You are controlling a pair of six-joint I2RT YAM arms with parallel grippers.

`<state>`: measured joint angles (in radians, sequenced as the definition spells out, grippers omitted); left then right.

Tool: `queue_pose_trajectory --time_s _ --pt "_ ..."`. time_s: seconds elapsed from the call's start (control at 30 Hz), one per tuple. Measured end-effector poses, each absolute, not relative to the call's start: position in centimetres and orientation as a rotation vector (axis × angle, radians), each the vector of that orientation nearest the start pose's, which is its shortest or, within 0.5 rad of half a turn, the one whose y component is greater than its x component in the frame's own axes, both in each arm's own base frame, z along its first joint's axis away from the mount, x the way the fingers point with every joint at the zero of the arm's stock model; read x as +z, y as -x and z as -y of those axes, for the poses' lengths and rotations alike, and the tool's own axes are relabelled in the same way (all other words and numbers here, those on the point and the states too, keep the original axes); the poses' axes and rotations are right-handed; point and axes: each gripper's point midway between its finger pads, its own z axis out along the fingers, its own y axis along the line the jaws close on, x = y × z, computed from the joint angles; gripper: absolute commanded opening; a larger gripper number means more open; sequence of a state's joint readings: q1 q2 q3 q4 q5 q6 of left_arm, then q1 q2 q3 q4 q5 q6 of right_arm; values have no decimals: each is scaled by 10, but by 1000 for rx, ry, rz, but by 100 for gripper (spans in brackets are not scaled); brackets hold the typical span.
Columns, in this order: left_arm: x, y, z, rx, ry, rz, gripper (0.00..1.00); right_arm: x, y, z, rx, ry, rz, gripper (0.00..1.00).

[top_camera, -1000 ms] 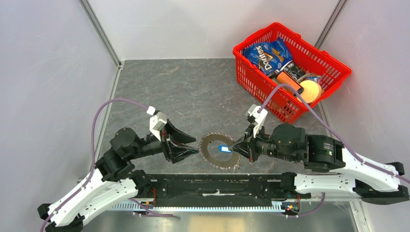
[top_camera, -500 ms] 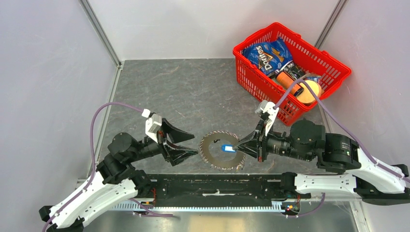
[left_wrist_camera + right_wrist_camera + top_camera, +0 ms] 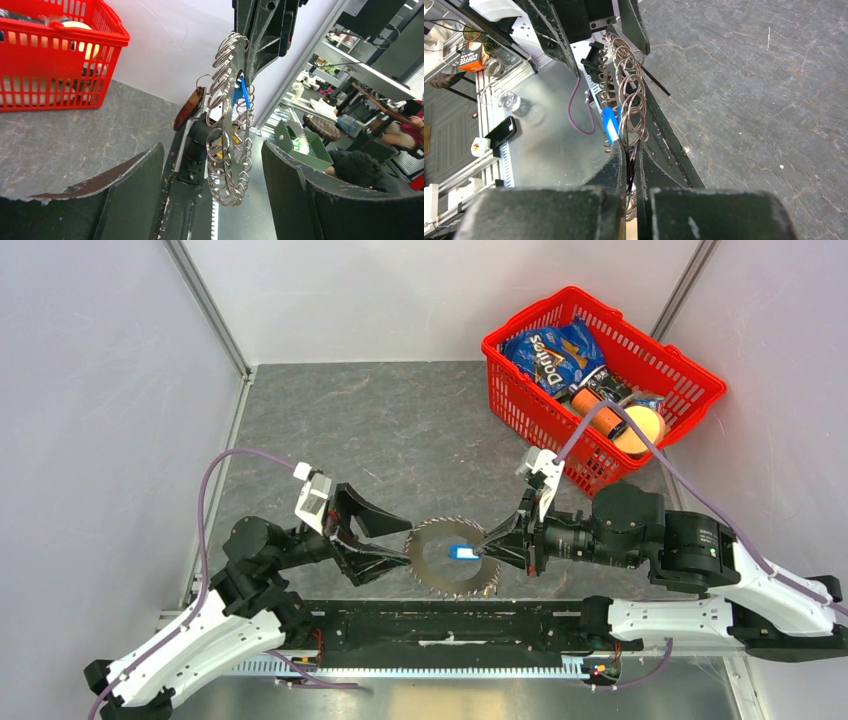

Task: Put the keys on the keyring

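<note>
As right pincer (image 3: pixel 488 550) is shut tight on rim of keyring (image 3: pixel 440 558), keyring hangs in air over front edge of desk (image 3: pixel 380 430), between both arms. Blue key (image 3: pixel 462 553) lies against keyring, just beside right fingertips; cannot tell if threaded. Left pincer (image 3: pixel 404 543) is wide open and holds nothing, its fingers (image 3: pixel 135 185) on either side of keyring, apart from it. Brown tag (image 3: pixel 189 107) sits at keyring's side. Basket (image 3: pixel 700 388) in far right corner.
</note>
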<state>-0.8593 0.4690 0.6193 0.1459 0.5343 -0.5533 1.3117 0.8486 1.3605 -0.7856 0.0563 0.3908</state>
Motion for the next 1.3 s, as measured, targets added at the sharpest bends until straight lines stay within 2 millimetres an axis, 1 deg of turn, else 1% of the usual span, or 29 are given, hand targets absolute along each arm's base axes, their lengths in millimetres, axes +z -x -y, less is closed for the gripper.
queue_pose_trajectory --time_s 0.1,0.13,0.17,0.2,0.23,0.27,0.3,0.33,0.37,0.5,0.53,0.57,0.63,0.67,0.7,0.73,0.83,0.97,1.3 --pt "355 -70 251 -1539 -723 -1311 78 378 -60 -258 1107 867 -1815 0" --pt "354 -70 252 -1547 -726 -1310 76 377 -60 -260 1105 875 -1817 0" --pt "354 -69 253 -1554 -727 -1310 71 376 -60 -261 1104 879 -1818 0" --pt "354 -69 253 -1560 -727 -1309 64 376 -60 -262 1102 884 -1819 0" --pt "355 -68 253 -1566 -727 -1305 52 375 -60 -264 1102 890 -1818 0" --pt "356 -67 253 -1574 -729 -1301 37 375 -60 -265 1100 893 -1817 0" --pt "358 -66 254 -1584 -735 -1293 26 376 -61 -266 1098 895 -1817 0" --pt "359 -65 254 -1595 -735 -1292 13 376 -61 -267 1097 897 -1816 0" --pt "359 -64 255 -1598 -740 -1288 3 376 -61 -268 1096 897 -1815 0" --pt "358 -65 257 -1608 -740 -1298 2 377 -64 -266 1077 893 -1809 0" --pt "358 -66 258 -1607 -739 -1297 2 377 -65 -265 1070 889 -1809 3" --pt "358 -66 258 -1607 -739 -1295 2 377 -66 -265 1067 885 -1807 11" --pt "359 -67 258 -1605 -733 -1294 2 378 -68 -264 1060 876 -1806 41" --pt "359 -67 258 -1604 -731 -1294 2 378 -69 -264 1059 866 -1809 53" --pt "359 -68 258 -1603 -731 -1292 2 379 -71 -263 1049 856 -1805 59" --pt "359 -67 258 -1605 -734 -1295 2 381 -73 -263 1043 839 -1798 62" --pt "356 -66 260 -1613 -750 -1302 2 389 -78 -259 1041 795 -1775 65" --pt "355 -66 261 -1615 -756 -1308 2 396 -82 -254 1035 759 -1752 67" --pt "354 -66 261 -1616 -758 -1312 2 405 -87 -244 1026 706 -1725 68"
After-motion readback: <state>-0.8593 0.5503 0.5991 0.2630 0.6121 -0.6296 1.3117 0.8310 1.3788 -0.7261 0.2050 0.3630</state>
